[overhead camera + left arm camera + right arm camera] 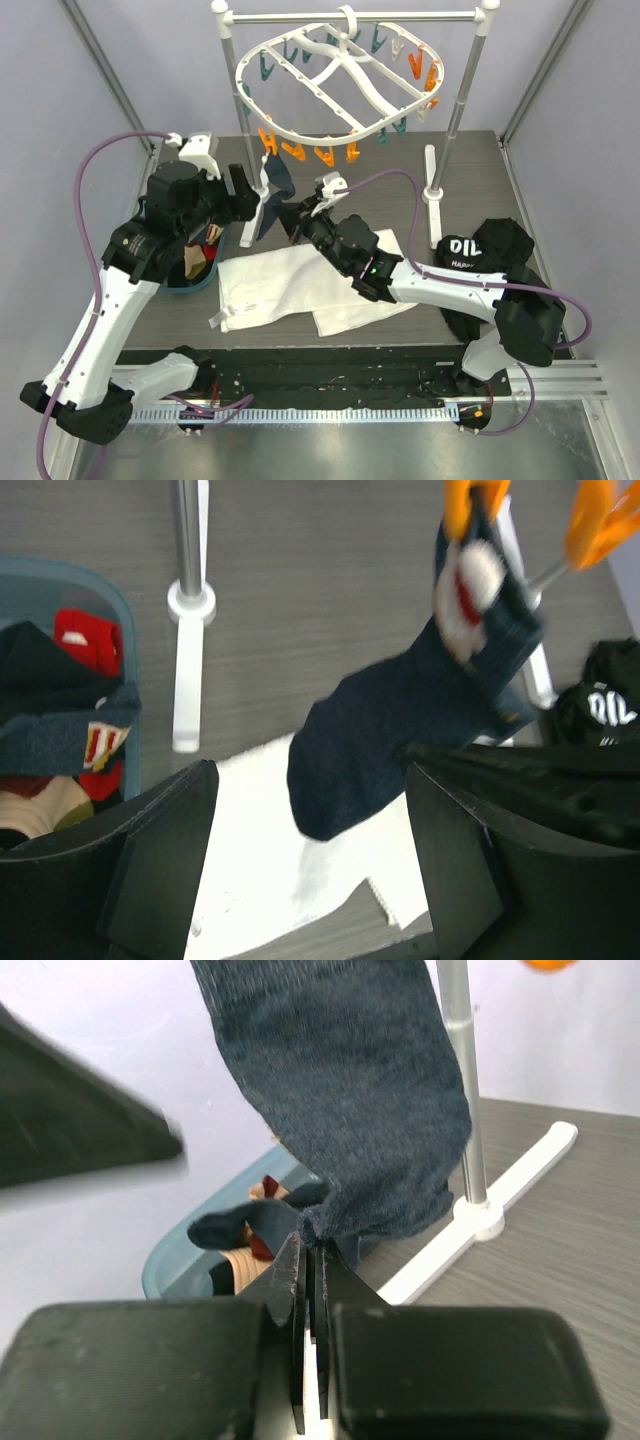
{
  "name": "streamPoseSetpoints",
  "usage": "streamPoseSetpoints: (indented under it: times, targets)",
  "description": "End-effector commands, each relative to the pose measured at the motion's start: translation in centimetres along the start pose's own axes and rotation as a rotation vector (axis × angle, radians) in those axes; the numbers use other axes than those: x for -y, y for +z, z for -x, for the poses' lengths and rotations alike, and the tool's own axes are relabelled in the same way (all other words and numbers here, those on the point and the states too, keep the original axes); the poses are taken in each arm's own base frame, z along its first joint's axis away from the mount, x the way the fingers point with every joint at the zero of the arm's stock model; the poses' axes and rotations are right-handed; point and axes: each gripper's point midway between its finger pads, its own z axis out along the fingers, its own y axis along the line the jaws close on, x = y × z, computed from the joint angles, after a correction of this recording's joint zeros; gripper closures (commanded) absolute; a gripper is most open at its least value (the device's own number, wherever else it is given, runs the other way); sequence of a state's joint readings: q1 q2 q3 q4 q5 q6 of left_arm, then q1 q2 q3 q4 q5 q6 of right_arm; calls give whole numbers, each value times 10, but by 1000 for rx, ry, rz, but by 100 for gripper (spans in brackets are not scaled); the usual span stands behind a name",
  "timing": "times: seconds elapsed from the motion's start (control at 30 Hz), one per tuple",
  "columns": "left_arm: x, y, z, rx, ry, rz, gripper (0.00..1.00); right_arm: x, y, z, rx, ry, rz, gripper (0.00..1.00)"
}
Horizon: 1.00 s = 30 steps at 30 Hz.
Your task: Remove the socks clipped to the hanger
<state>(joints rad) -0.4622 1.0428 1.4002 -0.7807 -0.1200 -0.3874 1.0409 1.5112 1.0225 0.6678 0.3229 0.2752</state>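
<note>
The white oval hanger (pixel 335 85) hangs from the rail, with orange, teal and white clips round its rim. One dark navy sock (pixel 277 180) hangs from an orange clip (pixel 460 505) at its near left rim; its cuff has a white and red patch. My right gripper (pixel 312 1245) is shut on the sock's lower edge (pixel 340 1110); in the top view it (pixel 300 215) is just right of the sock. My left gripper (pixel 310 780) is open, its fingers both left of the sock, not touching it. Several removed socks (pixel 70 720) lie in the teal basket.
The teal basket (pixel 195 287) sits at the left under my left arm. A white cloth (pixel 300 285) lies in the middle. A black garment with white lettering (pixel 480 245) lies at right. The grey rail's poles (pixel 460 100) and white feet (pixel 432 180) stand behind.
</note>
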Motion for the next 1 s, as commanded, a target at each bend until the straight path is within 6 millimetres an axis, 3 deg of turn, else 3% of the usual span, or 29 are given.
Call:
streamPoseSetpoints:
  times: [0.0, 0.13, 0.3, 0.43, 0.57, 0.97]
  targets:
    - [12, -11, 69, 187, -47, -9, 22, -1, -8, 18, 42, 13, -3, 99]
    - [24, -1, 101, 267, -84, -31, 28, -2, -10, 21, 48, 13, 0, 99]
    - [45, 13, 119, 296, -112, -113, 34, -2, -13, 21, 50, 11, 7, 99]
    - [51, 36, 121, 280, -97, -120, 37, -3, -14, 24, 55, 22, 15, 99]
    - [58, 45, 127, 287, -94, -146, 38, -6, -14, 21, 47, 30, 29, 99]
    - [63, 44, 131, 303, -101, -174, 37, -5, -10, 9, 27, 28, 31, 99]
